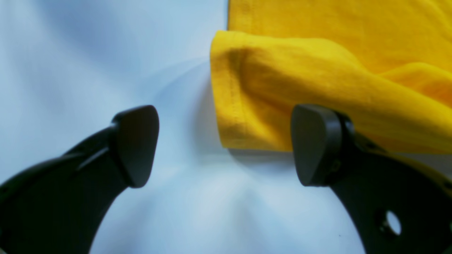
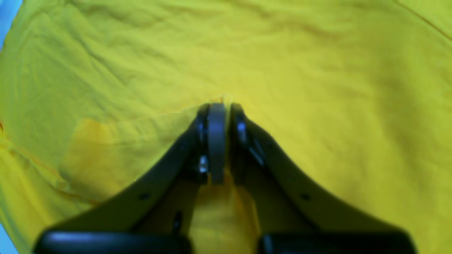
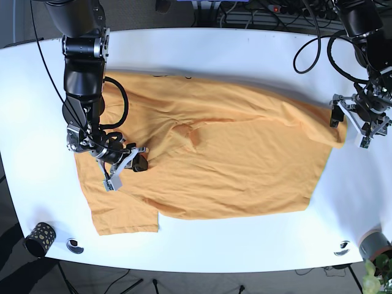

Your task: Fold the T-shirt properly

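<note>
Light was bright and even in the base view, with the white table [image 3: 202, 55] near glare along the top and only soft, short shadows at the lower edge of the T-shirt [image 3: 233, 159]. The table's edges bowed as under a wide lens. Both wrist views were soft; in the left one the cloth cast a faint shadow below centre. The right wrist view was blurred throughout, perhaps colour-shifted toward green.

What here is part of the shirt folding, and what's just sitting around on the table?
Job:
- T-shirt, spread on the table
- right gripper, jaws shut on the T-shirt
- left gripper, jaws open by the bottom hem

Lying about:
- speckled cup
- small round things near the front edge
- cables
</note>
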